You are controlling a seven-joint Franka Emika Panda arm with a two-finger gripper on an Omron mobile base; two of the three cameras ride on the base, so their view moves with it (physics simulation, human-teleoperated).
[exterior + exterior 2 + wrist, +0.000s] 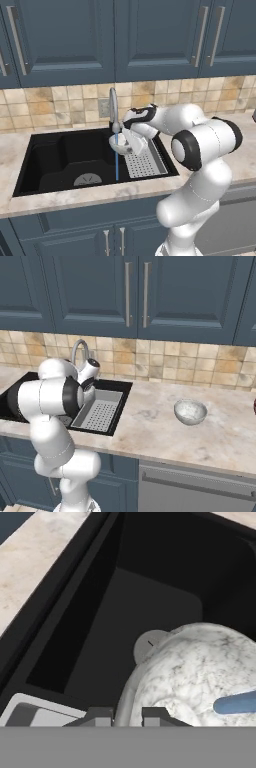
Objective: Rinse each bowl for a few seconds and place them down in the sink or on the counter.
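Under the faucet (113, 107), over the sink (50, 155), our gripper (127, 714) pinches one bowl (192, 672) by its rim in the blue stream. We judge rinsing underway; next comes setting it down, then fetching the other bowl (190, 411) from the bench (150, 426).
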